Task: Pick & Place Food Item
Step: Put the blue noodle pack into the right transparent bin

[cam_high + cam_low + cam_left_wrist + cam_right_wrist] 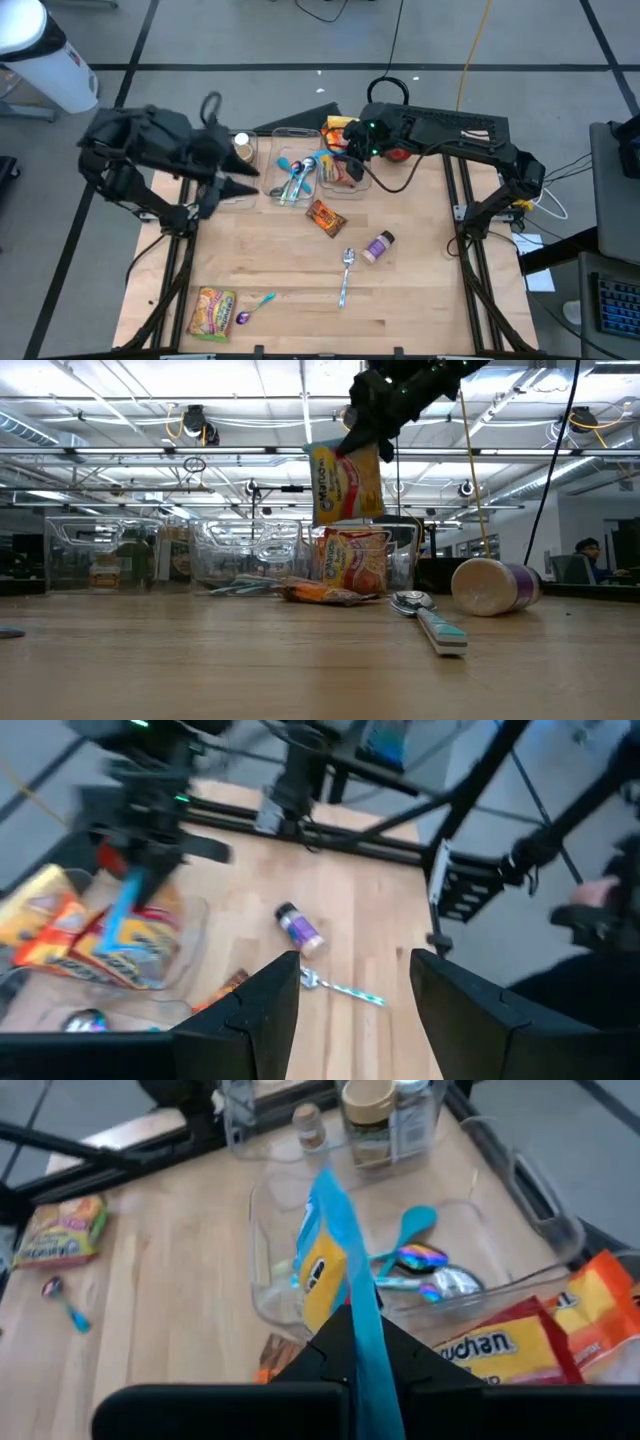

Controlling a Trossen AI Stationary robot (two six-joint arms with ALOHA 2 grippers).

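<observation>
A wooden table (290, 270) is carrying three clear bins along its far edge. The right gripper (365, 440) is hanging above the rightmost clear bin (352, 168), its fingers pressed together on the top edge of a yellow noodle packet (347, 484), which is dangling clear of the bin in the air. A second noodle packet (350, 565) is standing inside that bin. The middle bin (296, 178) is holding blue-handled spoons (292, 178). The left gripper (238, 188) is hovering over the left bin (240, 170) near the far-left corner, its fingers (262, 1020) spread apart and holding nothing. On the open wood, an orange snack packet (325, 216) is lying near the middle, with a metal spoon (345, 276) and a tipped purple-labelled bottle (378, 245) just beside it. Another yellow packet (212, 310) and a small spoon (255, 305) are resting by the near-left corner.
</observation>
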